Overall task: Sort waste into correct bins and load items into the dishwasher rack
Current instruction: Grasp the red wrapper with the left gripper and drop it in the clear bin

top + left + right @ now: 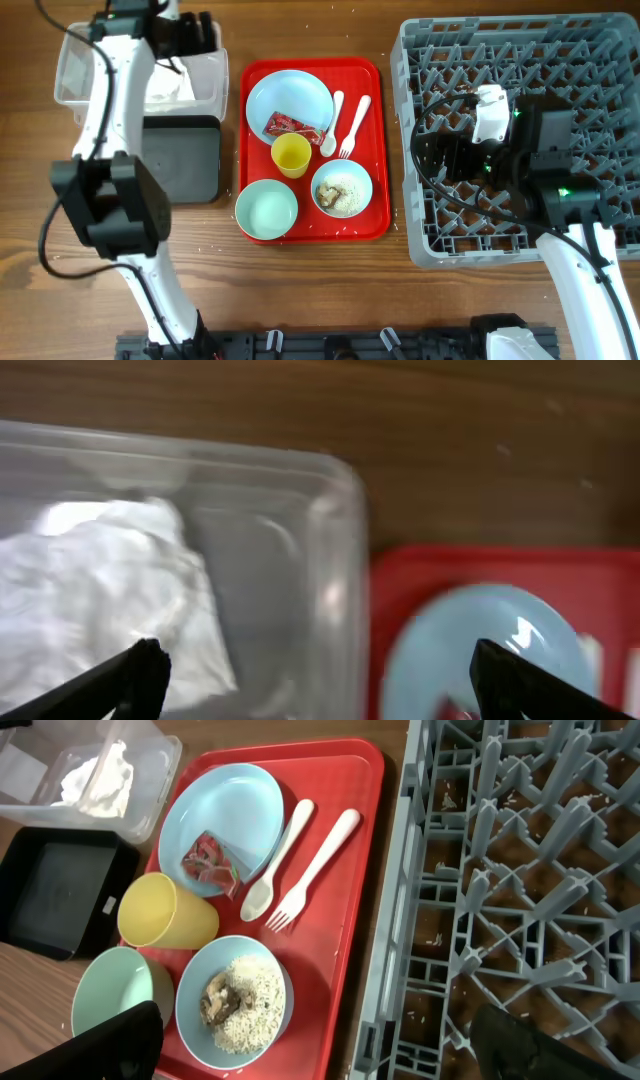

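The crumpled white napkin (pixel 168 92) lies in the clear tub (pixel 75 70) at the back left; it also shows in the left wrist view (pixel 100 580). My left gripper (pixel 190 38) hovers open and empty over the tub's right end. On the flat red tray (pixel 375 150) sit a pale blue plate (pixel 290 95) with the small red wrapper (pixel 290 126), a spoon (pixel 333 125), a fork (pixel 354 127), a yellow cup (pixel 291 155), an empty bowl (pixel 267 209) and a bowl of rice with brown scraps (pixel 342 189). My right gripper (pixel 440 150) is open and empty above the grey dishwasher rack (pixel 600 60).
The black tray (pixel 183 160) lies in front of the clear tub, left of the red tray. Rice grains are scattered on the wooden table and inside the rack. The left arm's base stands at the front left, the right arm's at the front right.
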